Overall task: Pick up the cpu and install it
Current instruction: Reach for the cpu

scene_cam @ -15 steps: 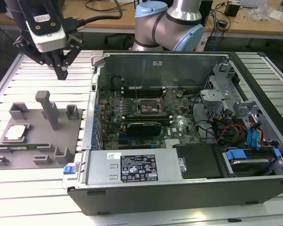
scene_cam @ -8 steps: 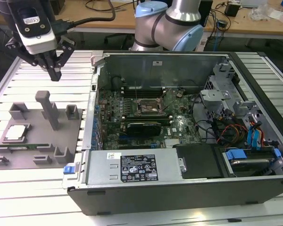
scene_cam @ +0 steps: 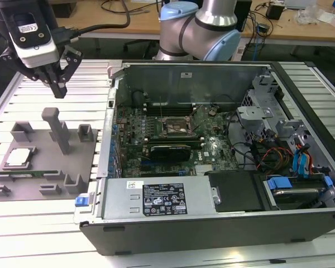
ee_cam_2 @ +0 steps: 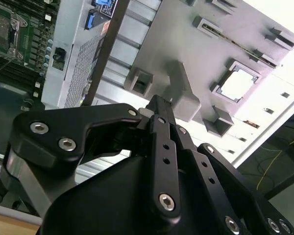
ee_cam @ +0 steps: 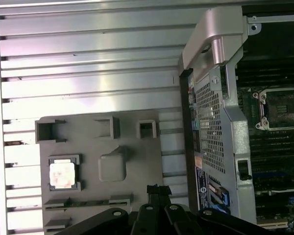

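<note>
The cpu (scene_cam: 19, 157), a small square chip with a pale silver top, lies flat in a square recess of the grey tray (scene_cam: 44, 159) at the exterior view's left. It also shows in both wrist views (ee_cam: 62, 174) (ee_cam_2: 240, 84). My gripper (scene_cam: 59, 89) hangs well above the tray's far side, its black fingers (ee_cam: 158, 190) drawn together and shut on nothing. The black-framed socket (scene_cam: 176, 127) sits with a dark centre in the middle of the green motherboard, inside the opened computer case; it also appears in the first wrist view (ee_cam: 279, 107).
A tall grey post (scene_cam: 58, 131) rises from the tray, close below the gripper. A thin green memory stick (scene_cam: 28, 174) lies in a slot near the tray's front edge. The case's metal wall (scene_cam: 109, 139) stands between tray and motherboard. Cables and drive bays (scene_cam: 279, 139) crowd the case's right side.
</note>
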Motion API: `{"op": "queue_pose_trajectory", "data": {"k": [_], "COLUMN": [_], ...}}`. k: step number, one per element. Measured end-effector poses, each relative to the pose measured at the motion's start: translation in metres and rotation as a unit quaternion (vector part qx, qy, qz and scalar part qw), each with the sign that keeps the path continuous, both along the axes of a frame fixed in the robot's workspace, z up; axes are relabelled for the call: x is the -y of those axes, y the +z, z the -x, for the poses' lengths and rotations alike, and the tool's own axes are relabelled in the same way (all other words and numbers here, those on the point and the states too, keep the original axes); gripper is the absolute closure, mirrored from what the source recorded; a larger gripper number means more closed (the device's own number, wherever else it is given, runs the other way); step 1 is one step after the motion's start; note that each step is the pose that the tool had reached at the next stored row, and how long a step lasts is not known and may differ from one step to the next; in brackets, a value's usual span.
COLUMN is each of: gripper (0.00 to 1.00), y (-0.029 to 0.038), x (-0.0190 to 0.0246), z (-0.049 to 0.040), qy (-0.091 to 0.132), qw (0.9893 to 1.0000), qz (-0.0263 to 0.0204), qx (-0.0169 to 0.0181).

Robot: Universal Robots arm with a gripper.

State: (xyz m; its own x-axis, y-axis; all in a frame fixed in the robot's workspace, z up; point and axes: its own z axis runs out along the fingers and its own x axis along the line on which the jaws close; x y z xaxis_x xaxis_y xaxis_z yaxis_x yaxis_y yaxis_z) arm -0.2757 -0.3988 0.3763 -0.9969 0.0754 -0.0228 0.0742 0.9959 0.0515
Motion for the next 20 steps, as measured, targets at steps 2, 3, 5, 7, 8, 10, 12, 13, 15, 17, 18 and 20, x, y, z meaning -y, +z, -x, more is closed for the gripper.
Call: {"op": "queue_pose_trajectory", "data": {"k": [2,3,5,7,8,10,12,13,15,17,18,20], "gripper": [0.89,0.89,0.89,0.89,0.89,0.89,0.89,0.89,0.89,0.89,0.89,0.89], "y": [-0.0024,-0.0067,-0.0092,-0.0104,-0.011,-0.0119,-0.0133,-0.0136,-0.0139,-0.0146,-0.0146,-0.015], "x": [0.0,0.0,0.0,0.0,0.0,0.0,0.0,0.0,0.0001,0.0,0.0,0.0], "z": [0.0024,0.0055,0.0098,0.0115,0.0124,0.0137,0.0162,0.0168,0.017,0.018,0.0183,0.0192], "qy": [0.0,0.0,0.0,0.0,0.0,0.0,0.0,0.0,0.0,0.0,0.0,0.0], "qw": [1.0,1.0,1.0,1.0,1.0,1.0,1.0,1.0,1.0,1.0,1.0,1.0], "qz": [0.0,0.0001,0.0,-0.0001,0.0,0.0,0.0,0.0,0.0001,-0.0003,-0.0003,-0.0005], "qx": [0.0,-0.0001,0.0001,0.0001,0.0,0.0,0.0,0.0,-0.0001,0.0001,0.0,0.0]}}
